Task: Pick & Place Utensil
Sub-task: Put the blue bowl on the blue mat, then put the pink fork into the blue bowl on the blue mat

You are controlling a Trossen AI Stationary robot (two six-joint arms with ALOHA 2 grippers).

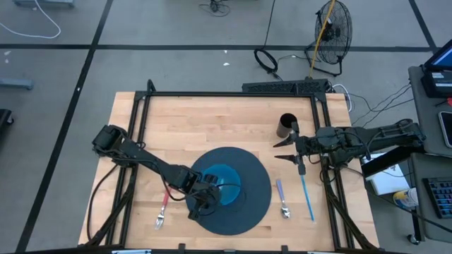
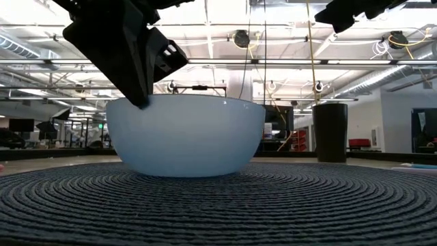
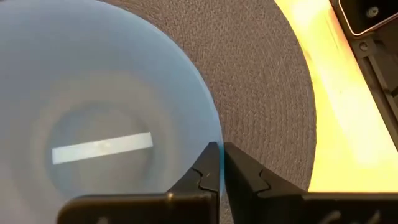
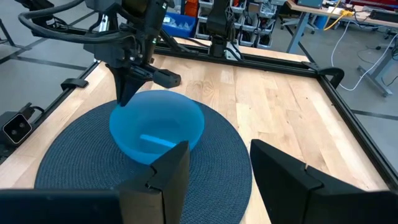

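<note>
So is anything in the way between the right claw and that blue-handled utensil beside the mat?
Nothing visible. The right claw hangs open over the table, and the blue-handled utensil lies uncovered close by. The left claw is away, shut on the bowl rim.

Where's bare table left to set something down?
Free: the wood behind the round mat toward the black cup, and the back-left corner. Crowded: the front edge, with a red-handled fork left and two blue-handled utensils right of the mat.
</note>
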